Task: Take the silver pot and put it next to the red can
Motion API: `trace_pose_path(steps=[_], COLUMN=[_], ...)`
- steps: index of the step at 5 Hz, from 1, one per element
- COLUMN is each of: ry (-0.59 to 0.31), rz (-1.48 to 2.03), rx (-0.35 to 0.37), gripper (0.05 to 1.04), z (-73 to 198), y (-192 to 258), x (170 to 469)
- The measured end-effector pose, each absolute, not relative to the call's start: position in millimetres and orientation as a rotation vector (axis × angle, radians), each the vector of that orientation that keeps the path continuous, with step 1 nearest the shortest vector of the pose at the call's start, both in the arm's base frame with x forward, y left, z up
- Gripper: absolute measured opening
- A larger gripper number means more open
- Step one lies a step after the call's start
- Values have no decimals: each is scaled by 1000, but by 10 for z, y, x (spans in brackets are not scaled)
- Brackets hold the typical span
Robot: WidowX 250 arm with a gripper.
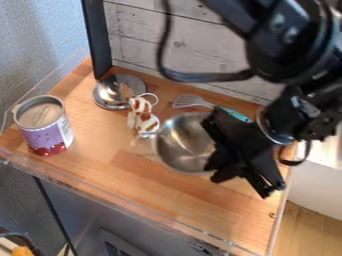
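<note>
Nearest the camera, black arm point(287, 47) came in at upper right. Silver pot point(178, 145) sat mid-tabletop point(150, 192), well apart from the purple-and-red can point(48, 131) at left. Pincer point(216, 171) hung at the pot's right side, nearly closed; could not tell whether it gripped anything. Spatula point(190, 101) lay behind the pot; white-and-brown item point(144, 120) lay between pot and silver lid point(110, 95).
</note>
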State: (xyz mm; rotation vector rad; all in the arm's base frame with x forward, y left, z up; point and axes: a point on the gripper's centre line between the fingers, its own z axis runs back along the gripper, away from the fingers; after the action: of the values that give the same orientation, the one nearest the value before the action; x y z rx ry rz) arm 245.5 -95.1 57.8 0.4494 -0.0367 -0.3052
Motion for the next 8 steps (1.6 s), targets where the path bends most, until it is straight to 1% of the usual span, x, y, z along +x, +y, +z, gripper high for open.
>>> trace_pose_path(steps=[1, 2, 3, 4, 5, 6, 7, 8], ry=[-25, 14, 51, 125, 145, 166, 164, 185], rz=[-225, -160, -106, -75, -50, -39, -32, -33], rx=[461, 474, 461, 455, 429, 422, 418, 413], gripper=[79, 79, 79, 79, 79, 79, 112, 296], z=[608, 516, 391, 254, 169, 86, 60, 40], y=[-708, -455, -218, -27, 110, 193, 199, 217], x=[2306, 2233, 2225, 2253, 2277, 2312, 2376, 2395])
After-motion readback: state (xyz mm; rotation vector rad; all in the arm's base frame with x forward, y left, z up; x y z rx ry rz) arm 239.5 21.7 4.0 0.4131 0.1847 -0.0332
